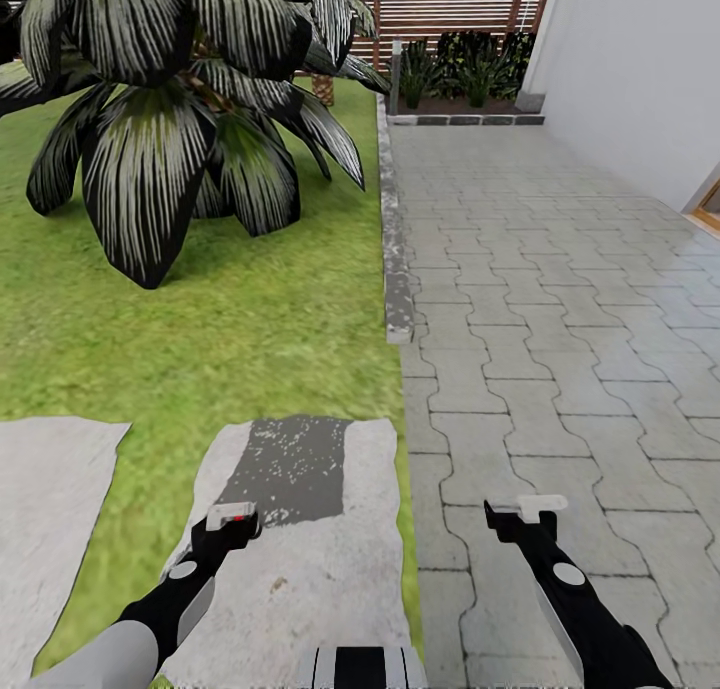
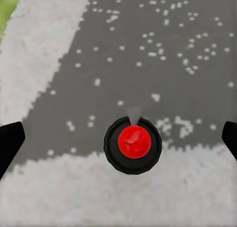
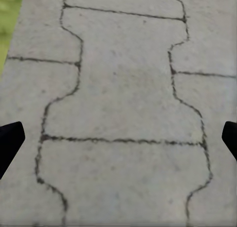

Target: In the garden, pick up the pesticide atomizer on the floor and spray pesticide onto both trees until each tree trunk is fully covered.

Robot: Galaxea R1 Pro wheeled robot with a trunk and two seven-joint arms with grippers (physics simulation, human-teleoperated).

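- We find the left gripper (image 1: 232, 517) low over a grey stepping stone (image 1: 330, 579) set in the grass (image 1: 250, 339).
- The left wrist view shows the atomizer (image 2: 132, 144) end-on: a black round body with a red spot, seen from above, so we judge it upright, its long axis running along the line of the fingers.
- The atomizer lies between the two black fingertips (image 2: 10, 140), midway, with stone showing on both sides; nothing touches it. We rate the left gripper as spread wide, grasping nothing.
- A small grey nozzle juts from the atomizer toward a dark patch (image 2: 163, 64) on the stone, flecked with pale specks (image 2: 180, 126). We cannot tell what they are.
- The right gripper (image 1: 525, 514) hangs over the paving (image 1: 560, 269), well apart from the atomizer. Its wrist view shows bare pavers between fingertips (image 3: 11, 138) at the edges: released and empty.
- Judgement: the left arm is the nearer, already centred; the coming move calls for a straight descent and closure.
- A palm (image 1: 180, 99) stands ahead on the grass; fence (image 1: 450, 4) and house wall (image 1: 640, 69) lie beyond.
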